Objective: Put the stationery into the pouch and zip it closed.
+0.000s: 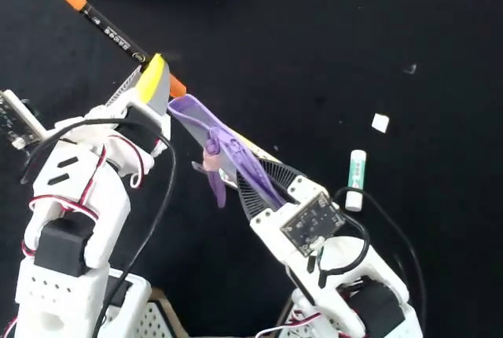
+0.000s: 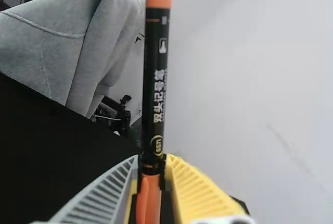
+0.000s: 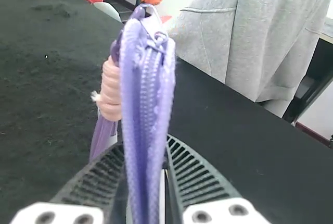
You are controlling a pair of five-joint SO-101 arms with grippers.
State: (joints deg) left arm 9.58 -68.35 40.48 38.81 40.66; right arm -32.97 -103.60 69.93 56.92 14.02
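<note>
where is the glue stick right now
In the high view the glue stick lies on the black table, right of the right gripper holding the pouch, with a small white piece just beyond it.

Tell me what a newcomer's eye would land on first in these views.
First, the orange-and-black marker, clamped in the left gripper and slanting over the far-left part of the black table. Its lower orange tip sits close to the purple zip pouch, which the right gripper holds up off the table. A green-and-white glue stick lies alone to the right.
</note>
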